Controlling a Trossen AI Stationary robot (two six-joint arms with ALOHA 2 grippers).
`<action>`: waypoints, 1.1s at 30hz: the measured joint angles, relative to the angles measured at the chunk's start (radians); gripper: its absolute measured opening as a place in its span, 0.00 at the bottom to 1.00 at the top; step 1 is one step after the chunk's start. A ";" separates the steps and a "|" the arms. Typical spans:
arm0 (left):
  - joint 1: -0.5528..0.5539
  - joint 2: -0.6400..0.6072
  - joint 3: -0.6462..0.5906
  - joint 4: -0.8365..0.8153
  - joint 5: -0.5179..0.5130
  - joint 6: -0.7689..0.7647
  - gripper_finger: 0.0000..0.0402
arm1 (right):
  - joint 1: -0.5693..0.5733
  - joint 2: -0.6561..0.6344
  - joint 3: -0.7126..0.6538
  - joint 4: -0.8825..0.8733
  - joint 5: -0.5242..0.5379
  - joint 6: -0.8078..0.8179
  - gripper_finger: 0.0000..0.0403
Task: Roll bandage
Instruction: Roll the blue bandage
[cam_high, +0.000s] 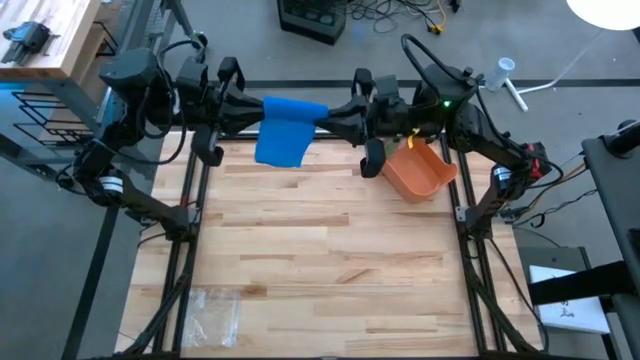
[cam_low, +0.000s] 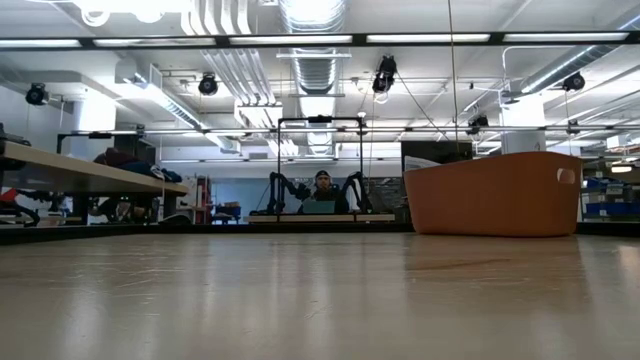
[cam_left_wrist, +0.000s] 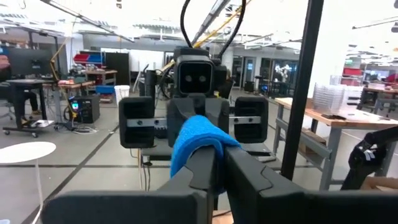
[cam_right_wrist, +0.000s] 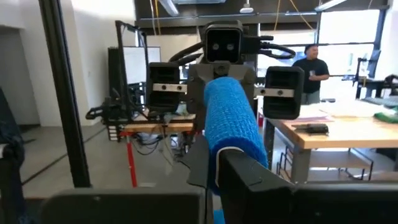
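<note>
A blue bandage (cam_high: 285, 130) is held in the air over the table's far edge, between my two grippers, which face each other. Its upper part is a roll (cam_right_wrist: 231, 115) running from one gripper to the other, and a loose flap (cam_high: 280, 148) hangs below it. My left gripper (cam_high: 262, 108) is shut on the roll's left end. My right gripper (cam_high: 326, 114) is shut on its right end. The low view shows neither gripper nor the bandage. My left gripper pinches the bandage's left end (cam_left_wrist: 198, 144) between its two fingers, coming in level from the table's left, along the roll. The bandage is lifted clear of the table. My right gripper pinches the roll's right end (cam_right_wrist: 225, 152) between its two fingers, level from the table's right, along the roll. The roll lies about level between the two grippers, and its loose flap hangs slack below.
An orange bin (cam_high: 420, 170) stands on the table at the far right, below the right arm; in the low view the orange bin (cam_low: 495, 195) is upright. A clear plastic bag (cam_high: 210, 310) lies near the front left corner. Bare wood lies between them.
</note>
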 joint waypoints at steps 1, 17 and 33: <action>0.000 -0.005 0.000 -0.005 0.000 0.000 0.07 | 0.000 0.000 0.000 0.002 0.001 0.009 0.02; 0.000 -0.151 0.002 -0.199 -0.005 0.125 0.40 | 0.000 -0.007 0.005 0.153 0.003 0.169 0.01; 0.002 -0.026 0.000 -0.141 -0.093 0.248 0.62 | 0.000 -0.001 0.004 0.155 -0.003 0.205 0.01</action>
